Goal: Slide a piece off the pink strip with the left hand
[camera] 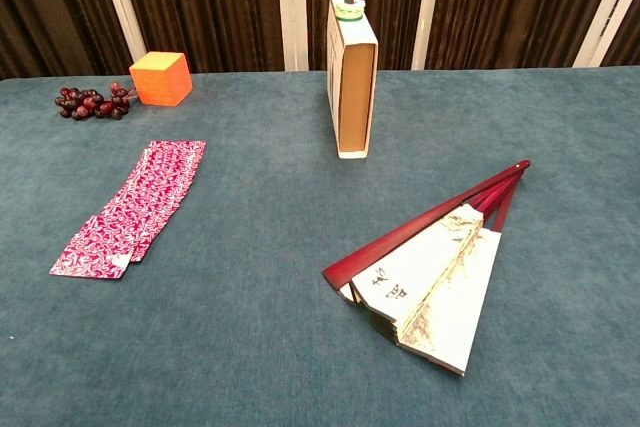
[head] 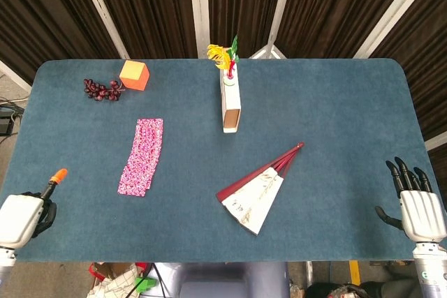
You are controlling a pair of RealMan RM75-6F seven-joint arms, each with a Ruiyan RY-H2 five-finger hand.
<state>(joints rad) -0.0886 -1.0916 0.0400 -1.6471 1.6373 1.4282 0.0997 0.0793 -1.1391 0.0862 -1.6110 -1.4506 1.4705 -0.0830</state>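
Note:
The pink patterned strip (head: 142, 155) lies flat on the left half of the blue table (head: 335, 116), made of overlapping pieces, and it shows in the chest view too (camera: 130, 207). My left hand (head: 24, 214) hovers at the table's near left corner, well to the left of and nearer than the strip and touching nothing. One orange-tipped finger (head: 58, 174) points out toward the table, and the other fingers look curled in. My right hand (head: 420, 207) is at the near right edge, fingers straight and apart, empty. The chest view shows neither hand.
A half-open paper fan (head: 258, 190) lies right of centre. An upright box with a flower (head: 231, 99) stands at the back middle. An orange cube (head: 134, 75) and dark grapes (head: 101, 90) sit at the back left, beyond the strip.

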